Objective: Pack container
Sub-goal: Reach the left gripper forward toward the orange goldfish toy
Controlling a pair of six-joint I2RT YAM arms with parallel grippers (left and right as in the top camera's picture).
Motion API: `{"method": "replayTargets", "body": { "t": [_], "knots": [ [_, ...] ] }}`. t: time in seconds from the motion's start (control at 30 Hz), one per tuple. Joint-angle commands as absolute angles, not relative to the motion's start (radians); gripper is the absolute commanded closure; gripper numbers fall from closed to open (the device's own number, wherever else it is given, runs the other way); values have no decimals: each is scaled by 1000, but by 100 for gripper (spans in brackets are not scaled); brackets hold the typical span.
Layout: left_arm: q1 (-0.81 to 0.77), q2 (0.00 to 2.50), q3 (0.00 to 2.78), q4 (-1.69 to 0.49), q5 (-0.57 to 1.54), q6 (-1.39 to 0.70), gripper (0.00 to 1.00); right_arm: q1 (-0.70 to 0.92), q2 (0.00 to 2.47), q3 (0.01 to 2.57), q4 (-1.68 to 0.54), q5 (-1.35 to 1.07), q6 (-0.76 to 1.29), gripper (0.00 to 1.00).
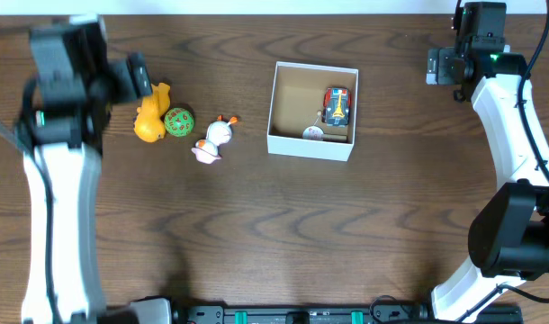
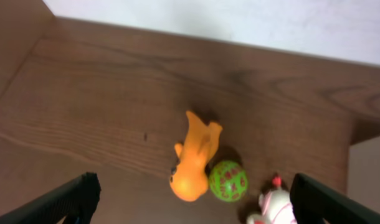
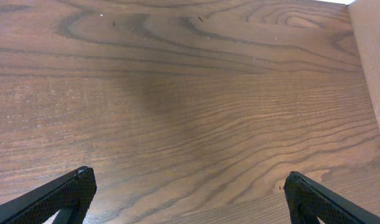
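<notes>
Orange toy [image 2: 193,160] lies under our left gripper [image 1: 138,79], agape and empty, lengthwise across its closing line (right gripper [image 3: 189,184] likewise agape).

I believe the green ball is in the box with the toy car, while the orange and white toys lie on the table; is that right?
Not quite: the overhead view shows the green ball on the table beside the orange toy, outside the container. The toy car and the white toy are as you say.
</notes>
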State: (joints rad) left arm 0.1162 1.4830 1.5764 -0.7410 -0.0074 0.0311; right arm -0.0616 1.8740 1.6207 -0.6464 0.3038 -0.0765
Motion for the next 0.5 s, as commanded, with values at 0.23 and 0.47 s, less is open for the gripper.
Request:
{"method": "replayTargets", "body": {
  "t": [0.23, 0.47],
  "knots": [
    [119, 1695, 1703, -739, -12, 104, 2, -65, 1874, 1634, -645, 310, -64, 1],
    [123, 1754, 1703, -739, -12, 104, 2, -64, 1874, 1634, -645, 310, -64, 1]
  ]
}}
